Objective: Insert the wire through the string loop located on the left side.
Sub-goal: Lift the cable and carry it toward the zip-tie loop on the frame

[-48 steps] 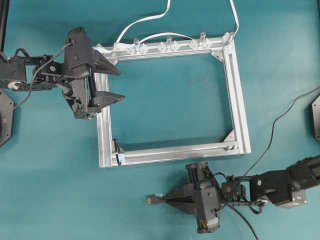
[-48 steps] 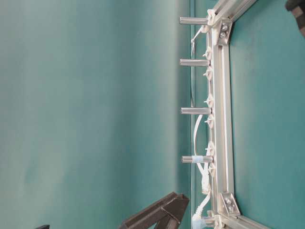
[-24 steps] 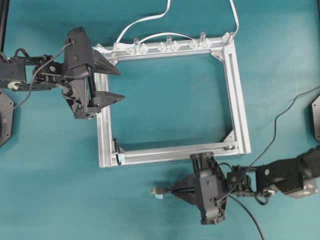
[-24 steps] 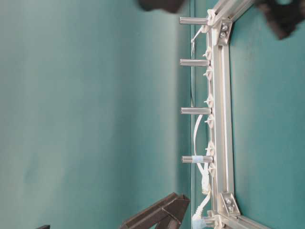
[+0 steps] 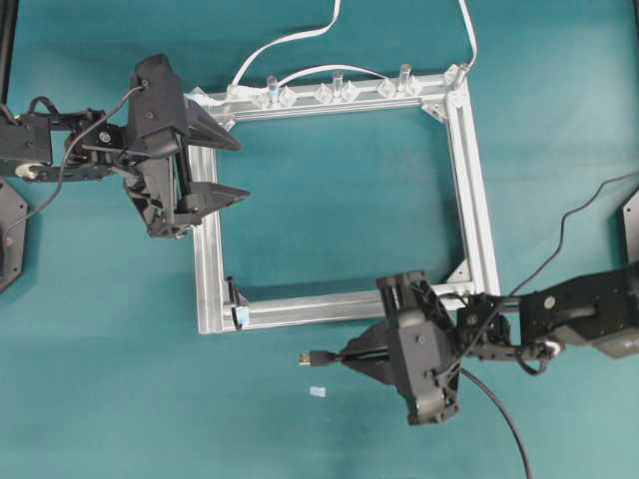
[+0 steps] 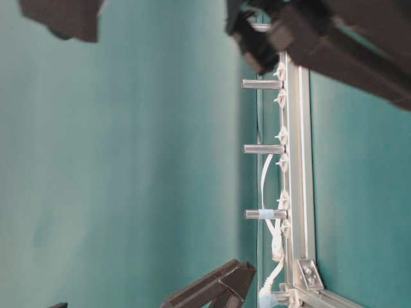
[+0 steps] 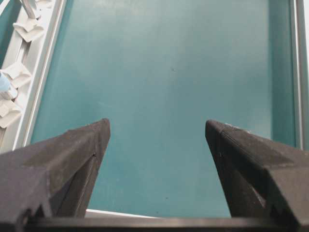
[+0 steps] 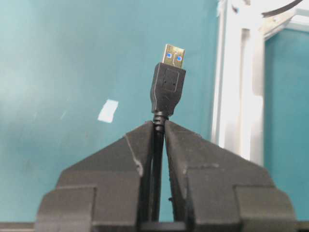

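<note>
Right jaws are clamped on the wire [image 8: 155, 145] just behind the plug [image 8: 167, 89]; left jaws are wide apart with nothing between them. The right gripper [image 5: 344, 356] is below the frame's [image 5: 481, 210] bottom bar with the plug sticking out to the left, its metal tip leading. The loop [image 5: 236, 297] sits at the frame's bottom-left inner corner, well apart from the plug and on the bottom bar. The left gripper [image 5: 230, 168] hovers over the left bar, above the loop, not touching it as far as you can tell.

Risks as I judge them:
- The loop is tiny and limp. If you come in off-axis, the plug will likely push it flat or sideways instead of entering it.
- The plug is wider than the wire, so its shoulder could snag the string and drag it.
- The loop is on the bottom bar, up and to the left of the plug. A low, straight approach could knock the plug on the bar and twist it in the grip.
- The grip is on thin wire, not the plug body, so any contact may let the plug pivot.
- The trailing wire runs off to the right; slack catching on the arm could tug the plug off line.
- There's a small pale scrap [image 5: 319, 390] on the mat below the plug; ignore it, it's not the target.
</note>
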Motion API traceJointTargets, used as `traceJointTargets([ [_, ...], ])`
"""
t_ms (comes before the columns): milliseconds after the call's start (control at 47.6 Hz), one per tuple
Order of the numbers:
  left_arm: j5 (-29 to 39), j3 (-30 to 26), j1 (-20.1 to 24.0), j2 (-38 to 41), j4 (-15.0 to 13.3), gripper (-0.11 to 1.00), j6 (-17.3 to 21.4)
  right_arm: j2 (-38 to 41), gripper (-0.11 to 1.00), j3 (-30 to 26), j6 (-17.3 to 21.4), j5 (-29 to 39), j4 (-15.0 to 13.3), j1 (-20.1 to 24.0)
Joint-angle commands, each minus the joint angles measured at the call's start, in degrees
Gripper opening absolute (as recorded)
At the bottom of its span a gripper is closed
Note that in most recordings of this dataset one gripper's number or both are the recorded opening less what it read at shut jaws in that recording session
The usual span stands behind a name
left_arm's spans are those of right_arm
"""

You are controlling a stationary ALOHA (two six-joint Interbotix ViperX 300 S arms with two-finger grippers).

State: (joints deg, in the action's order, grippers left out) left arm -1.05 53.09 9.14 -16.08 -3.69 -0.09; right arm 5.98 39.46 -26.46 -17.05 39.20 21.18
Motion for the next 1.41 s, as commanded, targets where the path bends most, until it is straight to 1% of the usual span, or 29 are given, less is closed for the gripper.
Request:
traceJointTargets([
  [0, -0.26, -0.53, -0.18, -0.88, 0.18, 0.83, -0.09, -2.55, 0.10, -0.97, -0.09, 0.79, -0.09, -0.53],
  [525, -0.26, -0.53, -0.97, -0.88, 0.18, 0.83, -0.18, -2.55, 0.10, -1.05, -0.09, 2.64, -0.18, -0.53],
  [756, -0.26, -0.62, -1.23, -0.88, 0.18, 0.83, -0.18, -2.72, 0.10, -1.05, -0.09, 3.34, -0.35, -2.02],
  [1028, -0.26, -0.62, -1.58, -0.88, 0.18, 0.83, -0.18, -3.52, 0.10, -1.14, -0.09, 7.82, -3.69, -6.42],
  [1175, -0.26, -0.62, -1.76, -0.88, 0.18, 0.83, -0.18, -3.69, 0.10, -1.58, -0.09, 10.02, -6.15, -8.79],
  [1385, -0.26, -0.53, -1.76, -0.88, 0.18, 0.83, -0.18, -3.69, 0.10, -2.55, -0.09, 12.83, -9.84, -10.81],
])
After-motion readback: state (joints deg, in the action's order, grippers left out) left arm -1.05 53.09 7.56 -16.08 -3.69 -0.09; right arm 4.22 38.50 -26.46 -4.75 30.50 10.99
